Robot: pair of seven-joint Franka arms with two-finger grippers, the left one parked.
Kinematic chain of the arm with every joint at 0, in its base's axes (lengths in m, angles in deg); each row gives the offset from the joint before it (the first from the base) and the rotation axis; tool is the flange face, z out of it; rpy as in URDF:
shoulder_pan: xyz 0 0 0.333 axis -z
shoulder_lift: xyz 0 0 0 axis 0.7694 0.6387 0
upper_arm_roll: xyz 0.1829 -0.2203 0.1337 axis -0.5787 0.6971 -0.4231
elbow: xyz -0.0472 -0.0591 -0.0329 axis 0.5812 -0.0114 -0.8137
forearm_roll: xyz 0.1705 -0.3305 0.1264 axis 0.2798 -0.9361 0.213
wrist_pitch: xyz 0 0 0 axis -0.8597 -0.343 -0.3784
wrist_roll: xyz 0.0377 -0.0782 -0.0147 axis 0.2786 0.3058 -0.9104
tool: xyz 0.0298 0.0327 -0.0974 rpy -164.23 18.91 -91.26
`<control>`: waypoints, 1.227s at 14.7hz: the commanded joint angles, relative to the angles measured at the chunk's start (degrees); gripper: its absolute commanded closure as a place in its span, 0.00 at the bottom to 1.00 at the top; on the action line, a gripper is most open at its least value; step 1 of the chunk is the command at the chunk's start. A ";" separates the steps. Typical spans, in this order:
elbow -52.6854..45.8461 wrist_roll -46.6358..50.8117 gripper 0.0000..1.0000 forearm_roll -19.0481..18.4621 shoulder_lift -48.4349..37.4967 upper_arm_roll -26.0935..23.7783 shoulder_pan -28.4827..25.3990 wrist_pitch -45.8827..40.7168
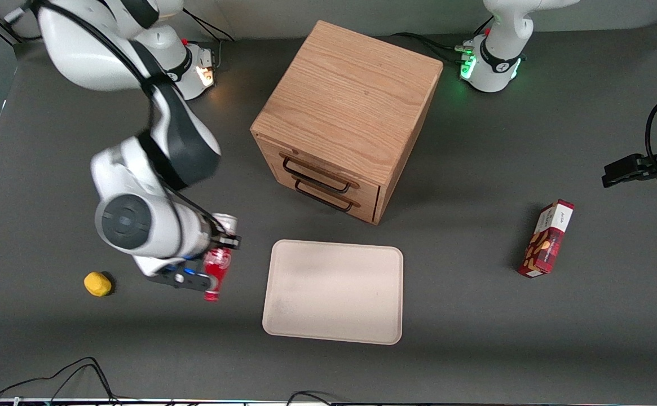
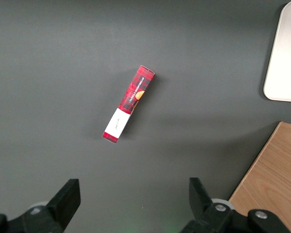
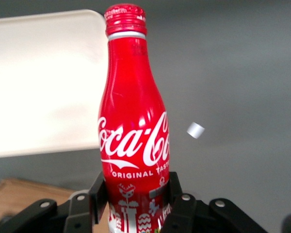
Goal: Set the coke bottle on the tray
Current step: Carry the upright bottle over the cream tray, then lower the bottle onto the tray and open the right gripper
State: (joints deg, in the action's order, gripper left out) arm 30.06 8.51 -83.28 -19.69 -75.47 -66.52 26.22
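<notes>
- the working arm's gripper (image 1: 219, 255) is clenching the coke bottle (image 1: 216, 273) low on its body, near the base, as the right wrist view is showing: the two black fingers (image 3: 98, 193) are pressing against the printed lower band of the bottle.
- the bottle is hanging above the dark table (image 1: 475, 316), just beside the short edge of the tray (image 1: 334, 291) that is facing the working arm's end; it is not yet over the tray.
- the bottle's long axis is lying close to flat rather than upright, with the red cap (image 3: 125, 15) pointing away from the gripper and toward the front camera, roughly along that tray edge.
- judging from this, the coming move is turning on a sideways carry toward the parked arm's end, over the low rim, and probably a lowering to lay the bottle on its side before letting go.
- readable writing: white "coca-cola" script and "original taste" beneath it on the bottle; small white pictures below that are partly covered by the fingers.
- the red tartan snack box (image 1: 547, 239) is lying well apart, toward the parked arm's end; its small lettering is not legible.
- the wooden drawer cabinet (image 1: 346, 117) is standing farther from the front camera than the tray, and a small yellow object (image 1: 97, 283) is sitting near the working arm.
</notes>
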 commanded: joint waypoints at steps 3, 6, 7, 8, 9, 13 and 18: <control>-5.10 -1.50 1.00 0.15 10.34 1.10 -3.72 12.41; -5.01 -1.59 1.00 0.24 14.48 5.05 -7.58 17.71; -4.92 -1.59 1.00 0.24 15.54 5.15 -7.60 18.85; -4.92 -1.50 1.00 0.24 16.50 5.06 -7.60 19.82; -4.84 -1.59 1.00 0.24 17.12 5.15 -7.60 20.35; -4.48 -2.29 1.00 0.24 17.74 5.32 -7.42 20.35; -4.48 -2.03 1.00 0.15 18.53 5.59 -7.51 20.79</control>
State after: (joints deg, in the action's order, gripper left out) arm 28.26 7.55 -83.29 -2.44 -70.38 -73.54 47.15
